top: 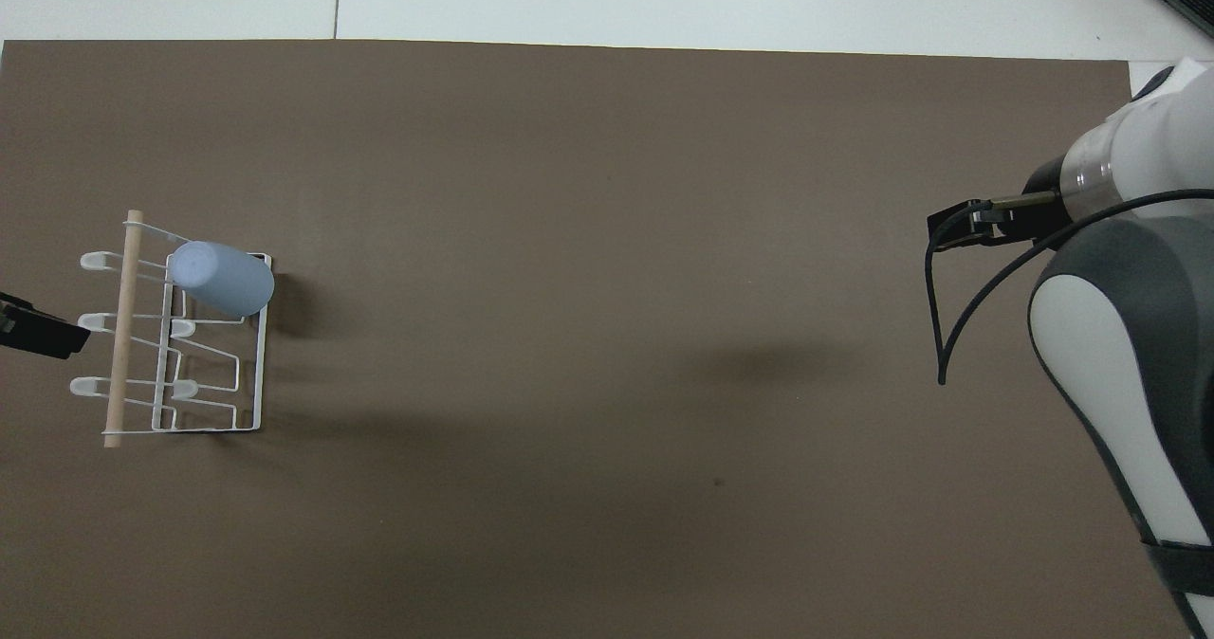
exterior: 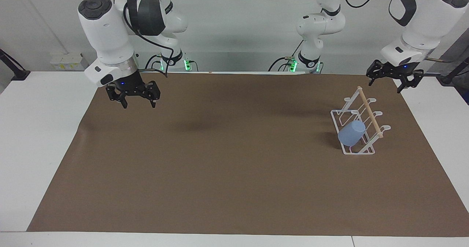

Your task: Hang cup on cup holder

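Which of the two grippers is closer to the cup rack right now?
The left gripper, up in the air just off the cup holder where the light-blue cup hangs. The right gripper hangs at the right arm's end of the table.

No legible text, labels or numbers anywhere.
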`<state>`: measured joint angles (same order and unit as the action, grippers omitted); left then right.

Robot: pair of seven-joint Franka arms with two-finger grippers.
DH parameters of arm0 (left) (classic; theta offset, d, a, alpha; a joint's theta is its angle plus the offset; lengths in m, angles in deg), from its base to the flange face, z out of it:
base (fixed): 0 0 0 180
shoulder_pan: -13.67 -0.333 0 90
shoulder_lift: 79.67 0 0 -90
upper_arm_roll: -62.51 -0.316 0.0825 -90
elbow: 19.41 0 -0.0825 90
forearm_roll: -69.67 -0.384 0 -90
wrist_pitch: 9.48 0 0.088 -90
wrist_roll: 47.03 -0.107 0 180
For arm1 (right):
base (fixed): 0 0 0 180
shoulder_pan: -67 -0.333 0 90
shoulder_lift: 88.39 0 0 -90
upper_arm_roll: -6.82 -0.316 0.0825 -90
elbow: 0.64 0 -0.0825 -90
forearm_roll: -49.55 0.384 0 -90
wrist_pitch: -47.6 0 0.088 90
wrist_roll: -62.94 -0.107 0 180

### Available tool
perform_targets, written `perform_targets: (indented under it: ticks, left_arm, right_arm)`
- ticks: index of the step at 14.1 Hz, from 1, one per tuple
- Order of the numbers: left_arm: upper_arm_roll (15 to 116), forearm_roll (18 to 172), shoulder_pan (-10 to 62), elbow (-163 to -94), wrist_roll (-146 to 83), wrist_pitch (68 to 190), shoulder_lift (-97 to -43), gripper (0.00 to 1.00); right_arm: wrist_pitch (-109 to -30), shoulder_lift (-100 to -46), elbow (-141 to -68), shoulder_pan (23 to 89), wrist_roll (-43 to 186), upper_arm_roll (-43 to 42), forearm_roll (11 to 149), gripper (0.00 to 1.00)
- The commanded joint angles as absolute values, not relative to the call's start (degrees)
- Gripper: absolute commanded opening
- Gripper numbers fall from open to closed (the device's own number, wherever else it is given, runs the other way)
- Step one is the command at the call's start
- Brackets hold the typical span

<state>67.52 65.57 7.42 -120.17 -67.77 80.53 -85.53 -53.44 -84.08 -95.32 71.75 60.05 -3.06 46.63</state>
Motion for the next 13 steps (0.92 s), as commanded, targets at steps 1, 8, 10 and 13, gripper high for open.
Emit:
perform_targets:
  ticks: [1, 8, 10, 13]
  left_arm:
    - [68.2, 68.8, 7.9, -117.2, -57.8, 77.1, -84.6, 1.0]
    - [66.8, 68.9, 13.1, -113.9, -55.1, 78.4, -82.8, 1.0]
    - [60.6, 69.1, 18.8, -112.7, -55.1, 78.4, -81.8, 1.0]
    - [58.6, 70.6, 19.2, -112.4, -55.1, 78.5, -81.6, 1.0]
  right_arm:
    - [-53.9, -84.7, -96.4, 72.5, 60.6, -3.5, 48.1, 1.0]
    - [-53.8, -84.7, -96.4, 72.5, 60.6, -3.5, 48.1, 1.0]
    - [-53.8, -84.7, -96.3, 72.5, 60.6, -3.4, 48.1, 1.0]
    - [-53.9, -84.8, -96.4, 72.5, 60.6, -3.5, 48.1, 1.0]
